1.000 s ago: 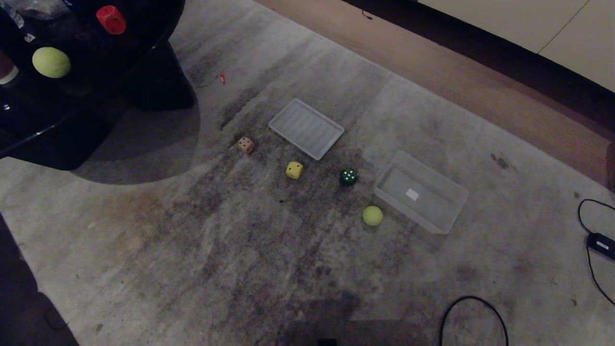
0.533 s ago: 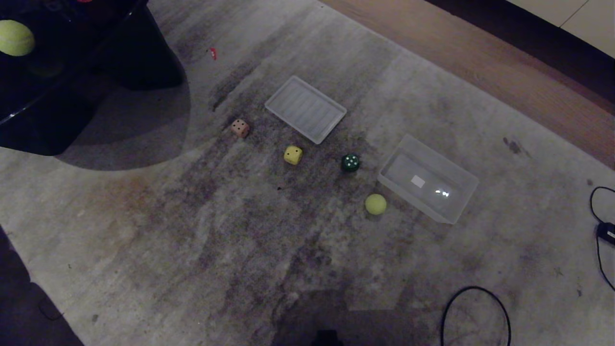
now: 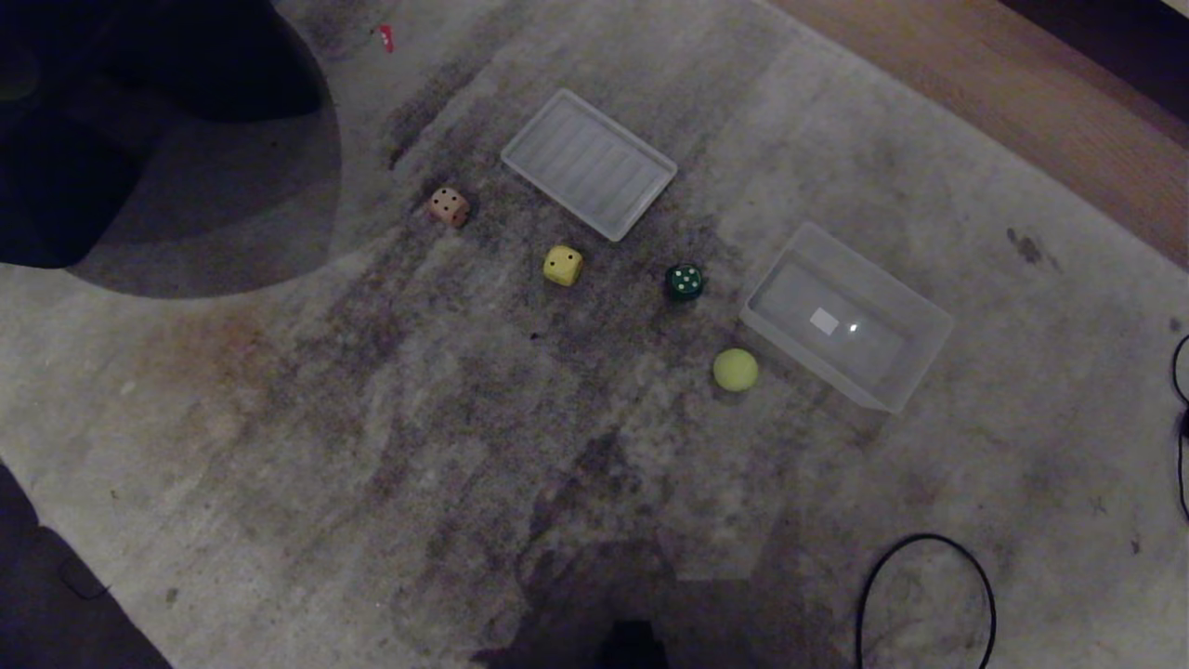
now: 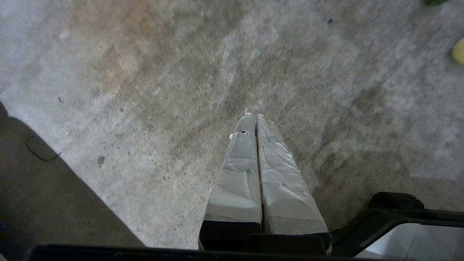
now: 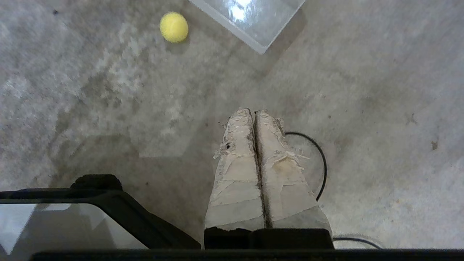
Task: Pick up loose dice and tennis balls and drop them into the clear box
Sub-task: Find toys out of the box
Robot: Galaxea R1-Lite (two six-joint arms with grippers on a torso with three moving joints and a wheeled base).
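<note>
Looking down from the head view: grey stained carpet [image 3: 279, 446] fills the frame, a wood-floor strip [image 3: 1012, 102] runs far right, and a dark table base [image 3: 111, 121] sits far left. The clear box [image 3: 906, 372] lies right of centre with a white label inside; nothing else in it. The flat ribbed lid [image 3: 589, 162] lies farther back, well apart from the box. One tennis ball [image 3: 736, 369] sits just beside the box's near-left wall, not touching. The dark green die [image 3: 684, 282], yellow die [image 3: 563, 265] and tan die [image 3: 449, 206] form a loose row running left from the box. A black cable loop [image 3: 924, 595] lies near right.

Neither arm shows in the head view; only the wrist views do.
- Right wrist view: right gripper [image 5: 255, 112] has its taped fingers pressed together, holding nothing, hanging over the carpet and cable loop, with the ball and a box corner beyond.
- Left wrist view: left gripper [image 4: 253, 116] also has its fingers pressed together and empty, over bare carpet; a sliver of the ball shows at the frame edge.

Versus a second ago: the whole scene has slid up-frame, so the camera tilted further down. The second ball and red die on the table have dropped out of view. Floor items keep their layout.
</note>
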